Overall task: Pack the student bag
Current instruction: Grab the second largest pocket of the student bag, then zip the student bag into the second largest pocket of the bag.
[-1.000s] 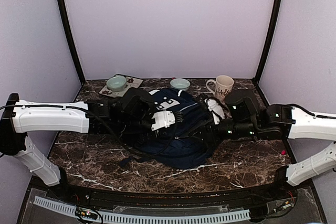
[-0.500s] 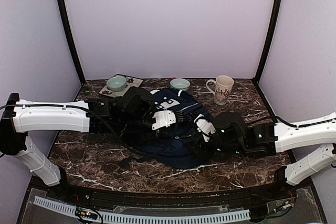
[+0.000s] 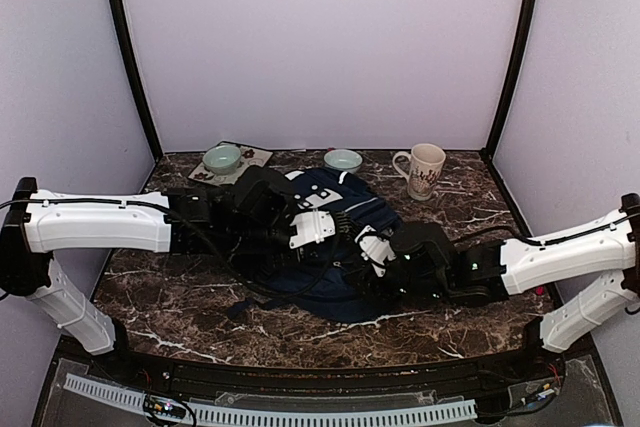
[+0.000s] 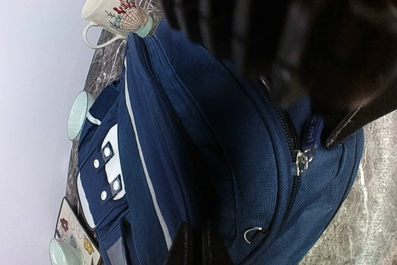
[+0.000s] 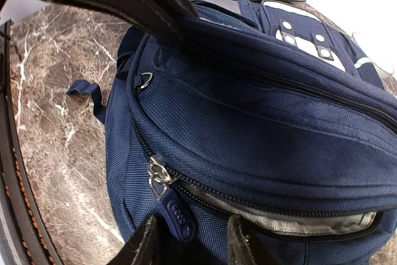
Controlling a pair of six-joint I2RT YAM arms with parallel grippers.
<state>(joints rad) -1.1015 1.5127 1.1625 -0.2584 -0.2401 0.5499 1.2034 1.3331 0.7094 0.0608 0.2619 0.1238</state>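
Observation:
The student bag (image 3: 330,272), navy with thin white stripes and a white patch, lies in the middle of the marble table. My left gripper (image 3: 336,226) (image 4: 198,235) is shut on a fold of its upper fabric and holds that edge up. My right gripper (image 3: 358,259) (image 5: 195,231) is low at the bag's (image 5: 260,116) front. Its jaws stand apart, one on each side of the blue zipper pull (image 5: 176,214), not touching it. Beside the pull the zip gapes and shows grey lining (image 5: 291,220). The left wrist view shows the same pull (image 4: 309,136) under the dark blur of the right gripper.
A cream mug with a red pattern (image 3: 424,169) stands at the back right. A pale green bowl (image 3: 343,160) sits behind the bag. Another bowl (image 3: 222,158) rests on a patterned tile at the back left. A loose bag strap (image 5: 84,88) lies on the marble.
My right arm has swung left from beside the mug and come down to the bag's front zip, its jaws narrowing. The left gripper has kept its hold.

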